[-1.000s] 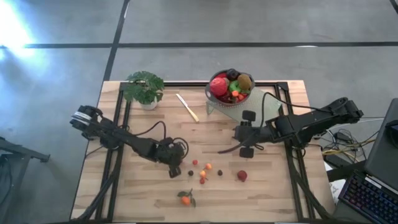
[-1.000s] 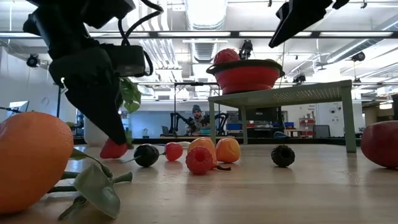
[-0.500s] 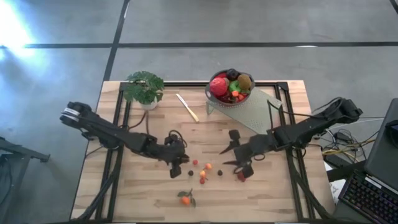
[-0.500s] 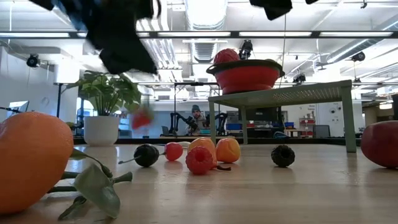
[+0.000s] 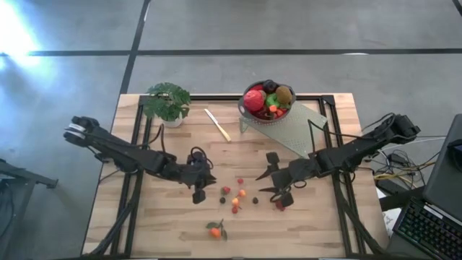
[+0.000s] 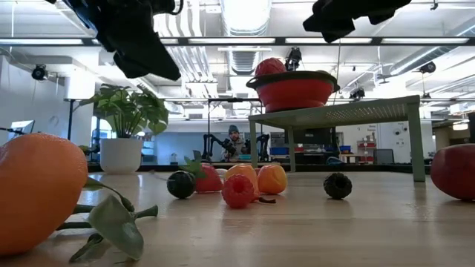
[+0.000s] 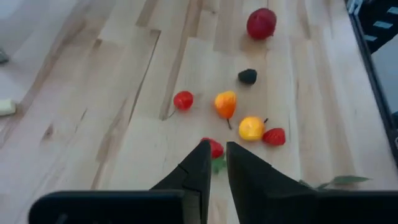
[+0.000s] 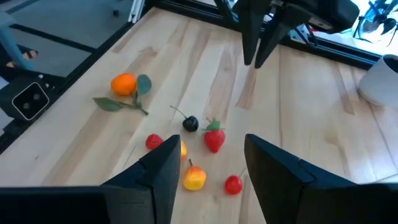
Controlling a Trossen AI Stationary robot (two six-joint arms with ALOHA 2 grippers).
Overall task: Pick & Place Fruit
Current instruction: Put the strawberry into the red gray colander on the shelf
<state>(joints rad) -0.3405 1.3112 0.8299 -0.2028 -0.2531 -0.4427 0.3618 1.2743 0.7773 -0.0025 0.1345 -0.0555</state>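
A red strawberry (image 7: 216, 149) with a green leaf lies on the table beside a dark cherry (image 8: 189, 124), among small red and orange berries (image 5: 237, 201). My left gripper (image 5: 200, 193) hangs above the table just left of them, its fingers almost together with nothing between them. My right gripper (image 5: 273, 185) hovers open to the right of the berries, over a red apple (image 5: 281, 206). A leafy tangerine (image 5: 215, 231) lies near the front edge. A red bowl (image 5: 266, 101) of fruit stands on a green rack (image 5: 299, 128) at the back.
A potted plant (image 5: 167, 102) stands at the back left and a pale knife (image 5: 217, 125) lies beside it. A blackberry (image 7: 247, 76) sits between the berries and the apple. Bare wood shows at the near left and near right.
My left gripper has risen from the table. The strawberry went up with it, then came out of it and now lies on the table beside the dark cherry. My right gripper has come down toward the near edge, from beside the rack to over the red apple, tipping more level.
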